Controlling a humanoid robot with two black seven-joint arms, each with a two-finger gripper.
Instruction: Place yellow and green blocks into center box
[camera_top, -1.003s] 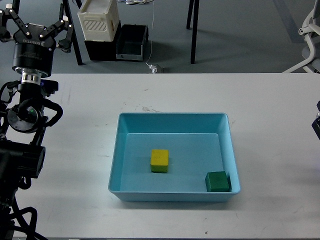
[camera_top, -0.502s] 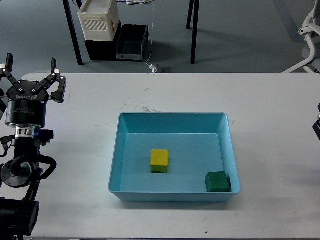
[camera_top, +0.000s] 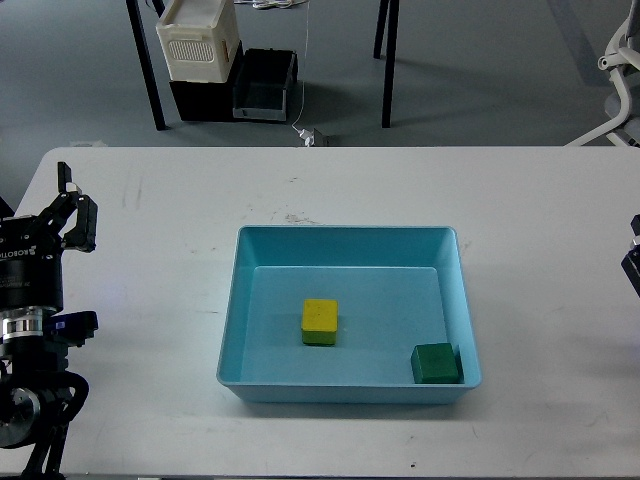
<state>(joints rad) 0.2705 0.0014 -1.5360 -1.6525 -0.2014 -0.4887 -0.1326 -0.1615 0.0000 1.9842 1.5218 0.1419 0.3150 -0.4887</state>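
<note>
A light blue box (camera_top: 348, 240) sits at the table's middle. A yellow block (camera_top: 320, 321) lies inside it, left of centre. A green block (camera_top: 435, 362) lies in its front right corner. My left gripper (camera_top: 22, 205) is at the far left edge of the view, over the table's left edge and far from the box. It is empty; one finger (camera_top: 78, 215) shows, spread wide from the body, and the other is cut off by the frame. Only a dark sliver of my right arm (camera_top: 633, 268) shows at the right edge; its fingers cannot be made out.
The white table (camera_top: 530, 200) spreads around the box. Behind the table, on the floor, stand a white crate (camera_top: 197, 38), a black bin (camera_top: 264, 85) and table legs. A white chair base (camera_top: 618, 70) shows at the top right.
My left arm has drawn down and to the left, from beyond the table's far left corner to the left frame edge. The blocks and box have not moved.
</note>
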